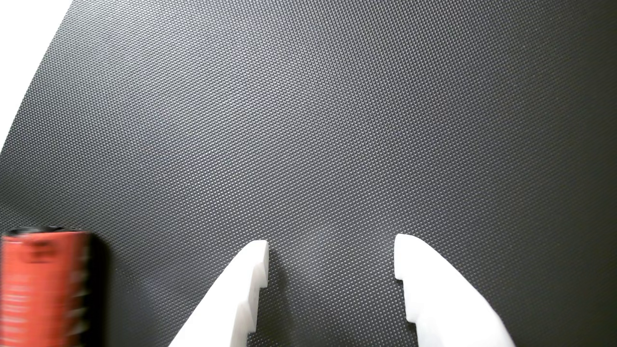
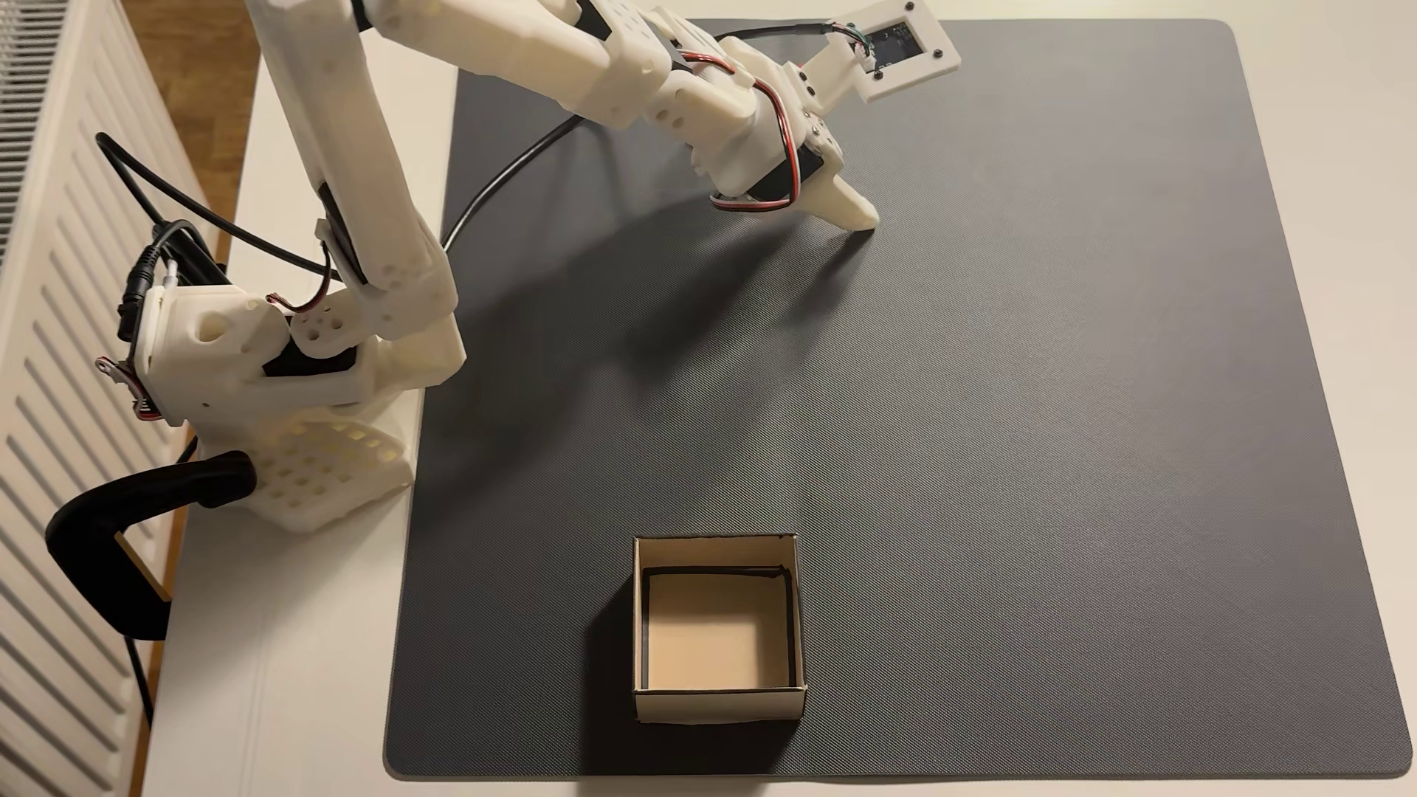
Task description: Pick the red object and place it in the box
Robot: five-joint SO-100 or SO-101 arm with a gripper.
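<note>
Orange-red roll-like cylinder (image 1: 43, 289): blurred pale print bands, black rim at top end, wrist view. Dark grey rubbery mat (image 1: 308, 120) (image 2: 997, 421): fine dotted weave texture, uniform. White plastic two-finger gripper (image 1: 331, 258) (image 2: 863, 218): plain, no markings. Pale beige square cardboard box (image 2: 718, 701): tan inner floor, dark lines along inner edges. White 3D-printed arm (image 2: 368, 191): perforated base, red-and-black wires, black cable. Black C-shaped clamp (image 2: 115, 529). Off-white table (image 2: 291, 674). White slatted radiator (image 2: 54, 306).
</note>
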